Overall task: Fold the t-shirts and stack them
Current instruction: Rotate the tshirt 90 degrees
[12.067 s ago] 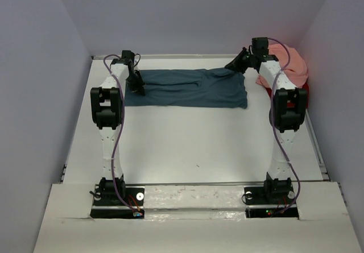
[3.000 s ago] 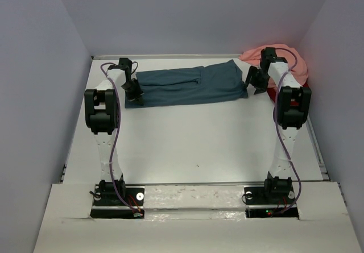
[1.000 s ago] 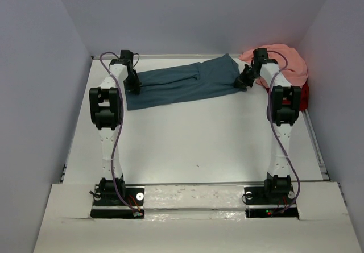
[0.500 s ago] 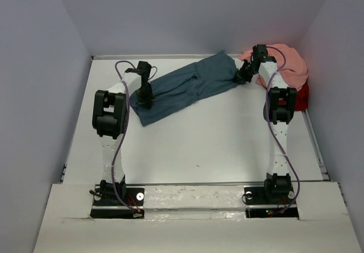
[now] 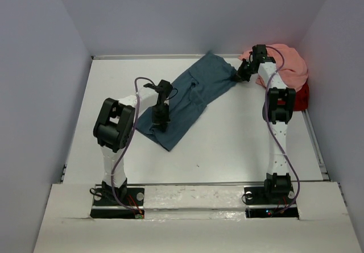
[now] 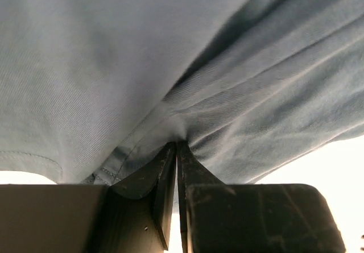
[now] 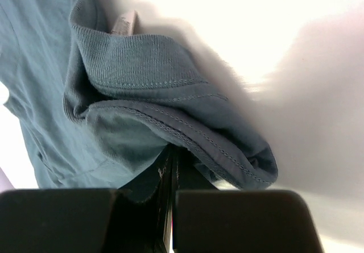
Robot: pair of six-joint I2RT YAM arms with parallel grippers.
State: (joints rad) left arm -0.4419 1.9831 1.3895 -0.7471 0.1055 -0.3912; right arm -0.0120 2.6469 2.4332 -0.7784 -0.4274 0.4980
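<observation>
The teal-blue t-shirt (image 5: 190, 96) lies stretched in a long slanted band across the white worktop (image 5: 239, 145), one end far and to the right, the other near and to the left, where it ends in a corner resting flat on the surface. The left tool (image 5: 161, 118) sits over the near-left part of this shirt, just short of that corner. In the left wrist view its two dark fingers (image 6: 162, 176) stand almost together with only a thin fold of the teal cloth nipped between their tips, and creases fan out across the fabric from that pinch. The right tool (image 5: 242, 74) is at the shirt's far-right end. In the right wrist view its jaws are pressed narrow on a bunched edge of the same shirt, where the ribbed collar and a small pale label show above a stitched hem that curls over the fingertips. Both tools thus hold the teal-blue t-shirt, one toward each end. How far either held end stands off the surface cannot be told. Just to the right of the shirt's far end, past the right tool, the salmon pink t-shirt (image 5: 290, 65) is heaped loosely in a mound. The red t-shirt (image 5: 302, 96) shows only as a small patch on the near side of the pink one, mostly hidden behind the right arm.
</observation>
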